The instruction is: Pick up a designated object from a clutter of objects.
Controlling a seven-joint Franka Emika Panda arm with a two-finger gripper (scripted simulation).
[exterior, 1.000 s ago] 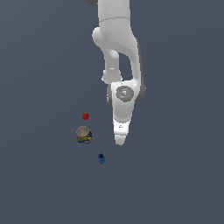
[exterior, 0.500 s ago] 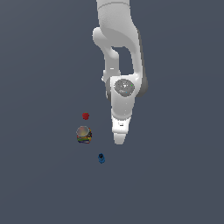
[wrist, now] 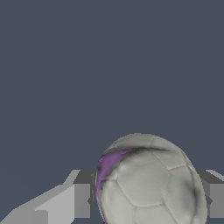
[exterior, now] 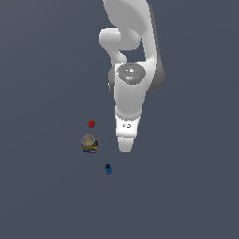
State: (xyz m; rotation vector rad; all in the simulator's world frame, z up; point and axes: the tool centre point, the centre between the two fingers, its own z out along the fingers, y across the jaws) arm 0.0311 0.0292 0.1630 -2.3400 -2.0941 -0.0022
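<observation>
My gripper (wrist: 146,201) brackets the whitish ball (wrist: 148,183), fingers seemingly touching it though I cannot tell whether they grip, so lifting might squirt it free.

Simulator render: bare, featureless grey floor (exterior: 37,196)

Matt panelled cream ball (wrist: 151,186) (purple-tinged), smooth glossy white arm (exterior: 132,86), grey-topped can (exterior: 89,144)

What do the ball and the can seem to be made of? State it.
Ball: whitish stitched panels with dark seams and a purple patch, matte, looks like leather or synthetic, sitting between the end effector fingers.
Can: dull grey top suggests metal, with a multicoloured printed wrap; too small to confirm.
</observation>
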